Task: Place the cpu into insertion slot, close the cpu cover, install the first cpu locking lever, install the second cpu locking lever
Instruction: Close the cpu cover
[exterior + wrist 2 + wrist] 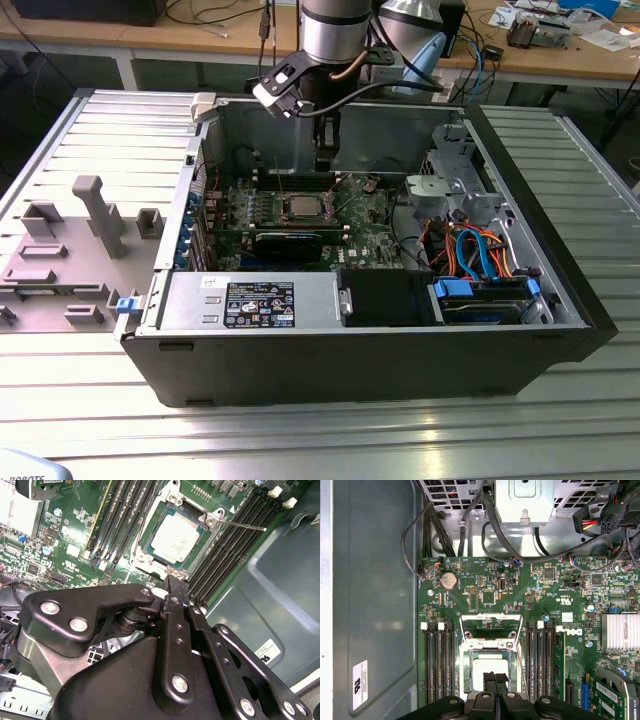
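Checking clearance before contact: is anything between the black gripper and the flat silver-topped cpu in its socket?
Nothing visible. The black gripper hangs above one edge of the flat silver-topped cpu, whose top is bare; the thin silver cover frame sits beside it.

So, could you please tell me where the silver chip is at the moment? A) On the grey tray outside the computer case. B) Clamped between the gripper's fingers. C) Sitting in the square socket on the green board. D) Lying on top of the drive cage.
C: in the second wrist view the chip lies flat inside the socket on the green board, with the gripper close by.
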Controlling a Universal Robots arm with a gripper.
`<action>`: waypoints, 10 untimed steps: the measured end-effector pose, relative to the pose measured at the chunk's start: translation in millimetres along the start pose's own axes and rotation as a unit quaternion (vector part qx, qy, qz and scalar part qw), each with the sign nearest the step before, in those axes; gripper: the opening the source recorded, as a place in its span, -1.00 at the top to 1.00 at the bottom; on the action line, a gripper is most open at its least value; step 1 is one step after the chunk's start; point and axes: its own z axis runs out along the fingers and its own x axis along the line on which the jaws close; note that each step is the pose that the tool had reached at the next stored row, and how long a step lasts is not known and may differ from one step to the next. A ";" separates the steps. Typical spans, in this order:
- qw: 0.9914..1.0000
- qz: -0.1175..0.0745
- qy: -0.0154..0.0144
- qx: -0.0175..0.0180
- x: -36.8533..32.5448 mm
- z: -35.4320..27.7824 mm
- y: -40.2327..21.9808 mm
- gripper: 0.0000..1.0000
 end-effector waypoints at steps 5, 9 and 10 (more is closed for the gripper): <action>1.000 0.000 0.000 0.000 0.0 0.0 2.3 0.79; 1.000 0.000 0.000 0.000 0.0 0.1 6.4 0.79; 1.000 0.000 0.000 0.000 0.0 0.1 7.6 0.79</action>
